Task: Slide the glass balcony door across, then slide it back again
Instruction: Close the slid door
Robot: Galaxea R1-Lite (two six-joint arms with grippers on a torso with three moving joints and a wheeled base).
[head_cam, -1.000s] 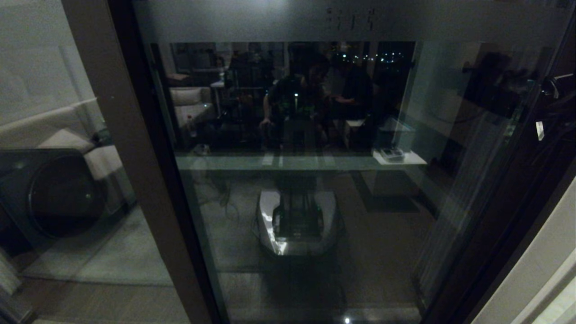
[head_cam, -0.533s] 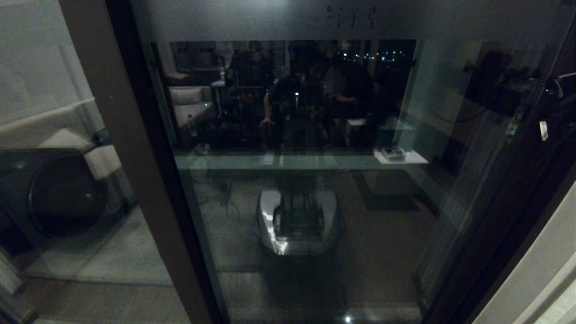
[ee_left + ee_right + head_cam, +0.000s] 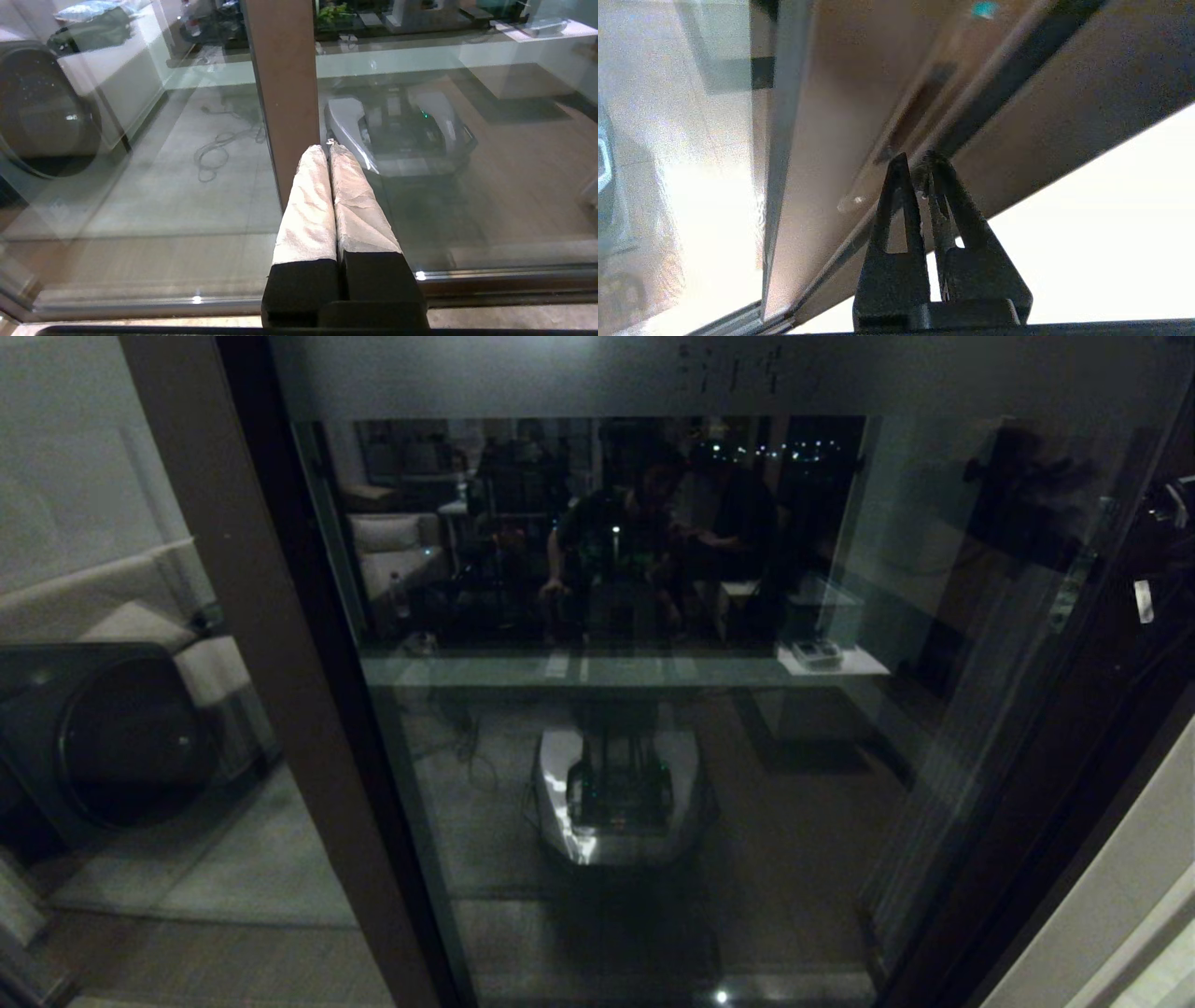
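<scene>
The glass balcony door (image 3: 653, 756) fills the head view, with its frosted top strip (image 3: 560, 378) bearing Chinese characters. Its brown left stile (image 3: 271, 663) shows again in the left wrist view as the stile (image 3: 285, 84). My left gripper (image 3: 327, 148), wrapped in white tape, is shut and empty, its tips just in front of that stile. My right arm (image 3: 1165, 518) is at the door's dark right stile (image 3: 1055, 728). There my right gripper (image 3: 916, 161) is shut, tips against the stile's edge just below the slim recessed handle (image 3: 913, 114).
A dark front-loading washing machine (image 3: 121, 737) stands behind the glass on the left. My own base is reflected in the pane (image 3: 616, 793). A pale wall (image 3: 1111, 896) borders the door frame on the right. The bottom track (image 3: 140, 303) runs below the glass.
My right arm has shifted a little to the right along the right stile. The frosted strip and the left stile have barely moved in the head view.
</scene>
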